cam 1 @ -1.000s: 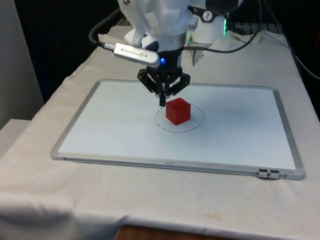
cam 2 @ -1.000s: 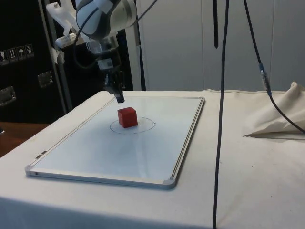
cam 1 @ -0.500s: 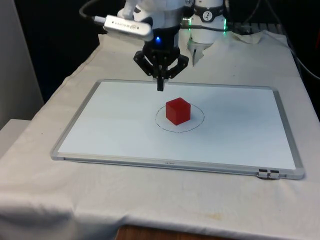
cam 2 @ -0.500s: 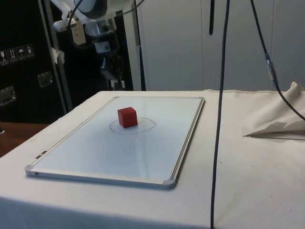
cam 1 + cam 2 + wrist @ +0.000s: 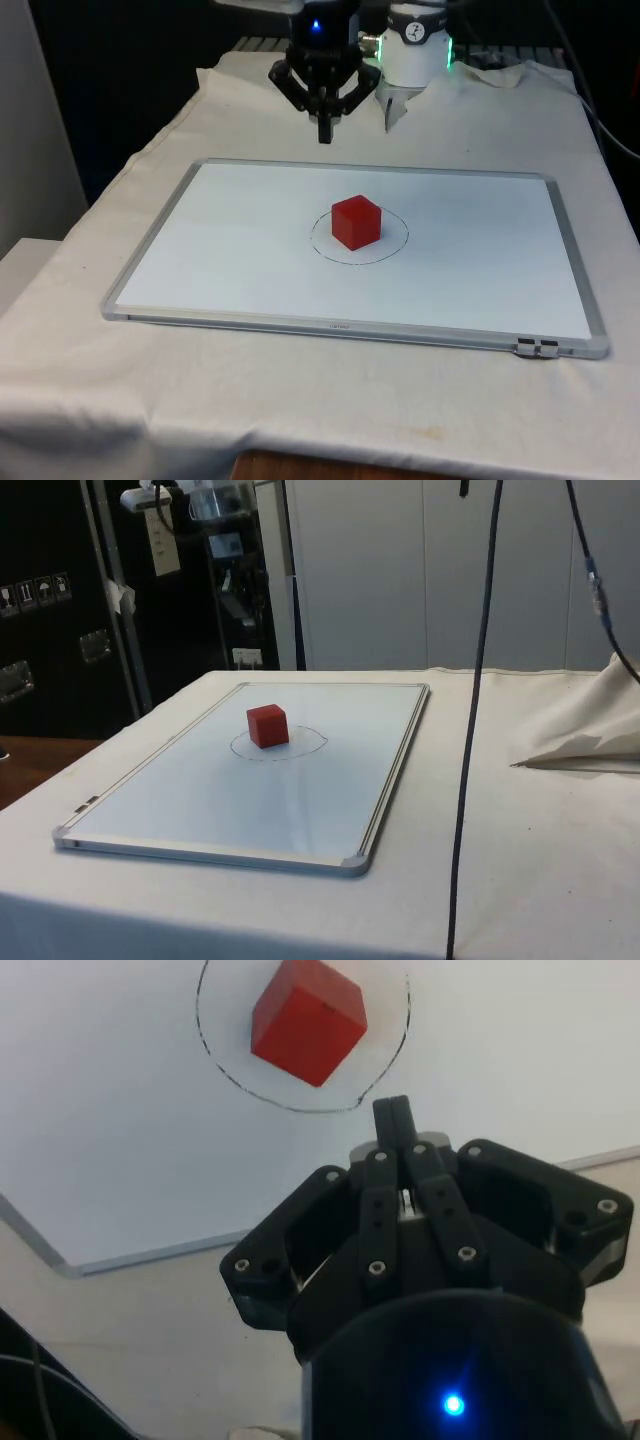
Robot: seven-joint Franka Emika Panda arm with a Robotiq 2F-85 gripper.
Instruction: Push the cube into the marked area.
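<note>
A red cube sits on the whiteboard, inside a thin drawn circle near the board's middle. The side view shows the same cube within the circle outline. My black gripper hangs well above the board's far edge, clear of the cube, its two fingers pressed together with nothing between them. In the wrist view the shut fingertips point toward the cube far below, which lies inside the circle.
The metal-framed whiteboard lies on the white cloth. A dark cable hangs down in the side view's foreground. A crumpled fold of white cloth lies off the board in the side view.
The gripper has risen from just behind the cube and drawn back toward the board's far edge. The cube has stayed put inside the circle.
</note>
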